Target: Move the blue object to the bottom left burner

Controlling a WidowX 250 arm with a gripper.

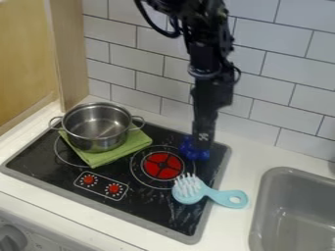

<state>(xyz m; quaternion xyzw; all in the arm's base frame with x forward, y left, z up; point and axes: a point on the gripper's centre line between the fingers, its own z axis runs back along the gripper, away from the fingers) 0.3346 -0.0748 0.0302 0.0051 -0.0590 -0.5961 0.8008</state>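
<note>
grasping seems in hand, gripper (202, 147) at the dark blue object (194, 151) (pinched or not, i can't tell), needing a secure hold before lifting leftward.

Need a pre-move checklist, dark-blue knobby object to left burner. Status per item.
1. End effector at dark-blue knobby object: ok.
2. Grip secure: cannot tell.
3. Left burner ring unobstructed: not ok, folded green cloth partly covers it.
4. Two-handled steel pot off the cloth: not ok, sits on it.
5. Pot upright: ok.
6. Light-blue bristled brush off black cooktop: not ok, its head is over it.
</note>
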